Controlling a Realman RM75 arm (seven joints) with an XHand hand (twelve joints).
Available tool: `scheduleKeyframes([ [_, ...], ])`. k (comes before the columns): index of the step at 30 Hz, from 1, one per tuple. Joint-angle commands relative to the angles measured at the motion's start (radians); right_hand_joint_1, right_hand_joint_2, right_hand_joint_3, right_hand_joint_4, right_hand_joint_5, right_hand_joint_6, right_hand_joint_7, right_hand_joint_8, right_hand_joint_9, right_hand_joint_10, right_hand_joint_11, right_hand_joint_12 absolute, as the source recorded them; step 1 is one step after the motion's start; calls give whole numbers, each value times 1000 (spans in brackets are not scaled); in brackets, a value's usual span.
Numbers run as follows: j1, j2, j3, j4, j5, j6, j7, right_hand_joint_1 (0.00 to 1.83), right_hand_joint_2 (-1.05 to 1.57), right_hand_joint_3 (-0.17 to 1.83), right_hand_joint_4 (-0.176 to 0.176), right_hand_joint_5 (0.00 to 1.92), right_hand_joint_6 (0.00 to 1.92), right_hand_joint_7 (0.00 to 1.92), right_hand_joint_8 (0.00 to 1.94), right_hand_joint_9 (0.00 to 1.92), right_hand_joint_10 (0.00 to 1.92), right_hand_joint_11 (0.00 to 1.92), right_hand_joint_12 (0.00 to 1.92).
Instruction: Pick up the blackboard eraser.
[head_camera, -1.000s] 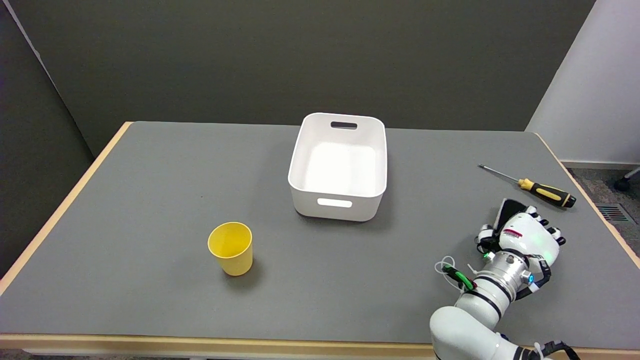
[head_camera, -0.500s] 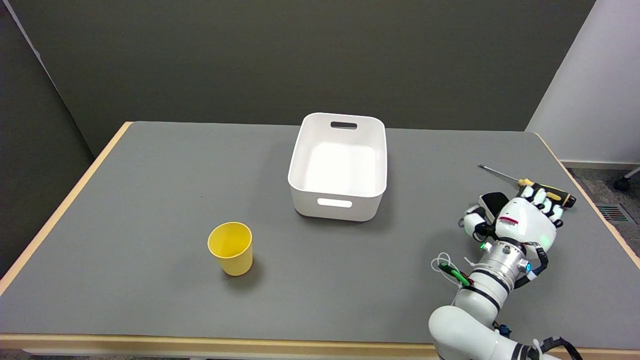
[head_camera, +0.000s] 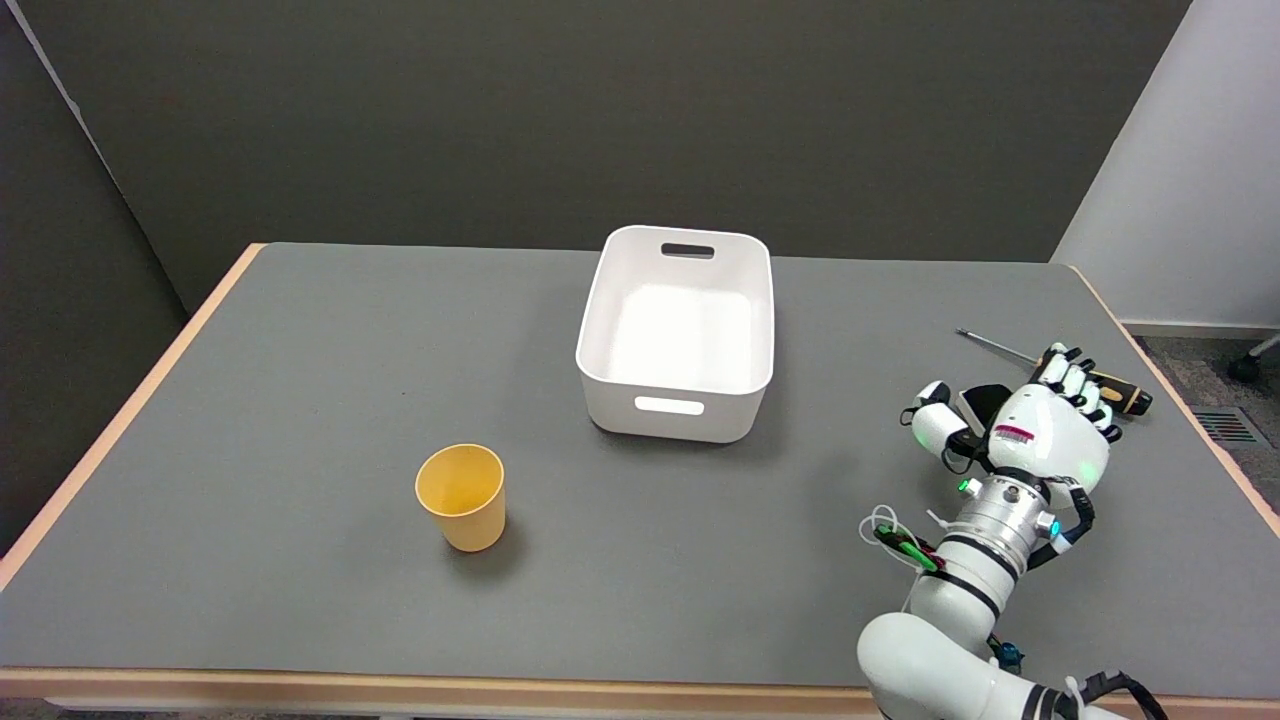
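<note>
- One white arm is seen reaching in from the lower right, its right hand (head_camera: 1030, 425) raised above the table (head_camera: 300, 420) near the right edge.
- The blackboard eraser (head_camera: 985, 405) is grasped in that hand: a dark block is pinched between the thumb on its left and the fingers (head_camera: 1075, 380) curled over its far side; most of it is hidden by the palm.
- A yellow cup (head_camera: 462, 496) is set upright on the near left of the table, well apart from the hand.
- A white bin (head_camera: 680, 335) with handle slots is placed at the table's middle.
- A screwdriver (head_camera: 1120, 392) with a yellow-and-black handle is laid just beyond the fingers, partly covered by them.
</note>
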Motion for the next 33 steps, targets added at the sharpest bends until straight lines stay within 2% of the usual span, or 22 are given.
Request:
scheduleKeyframes([
  [1,2,47,35,-35,122,-77,69,471,614,914,-110,100,333,171,546,147,816,270,1547],
  [4,2,50,53,-47,143,-109,69,504,660,810,-110,105,331,192,508,132,872,267,1548],
  [18,5,52,115,-96,158,-235,108,507,661,812,-111,109,334,208,515,146,882,252,1528],
  [31,8,52,118,-110,170,-262,113,514,661,813,-115,111,336,226,531,166,906,248,1522],
  [33,9,52,119,-112,176,-266,113,558,665,824,-120,121,344,265,560,192,933,251,1525],
])
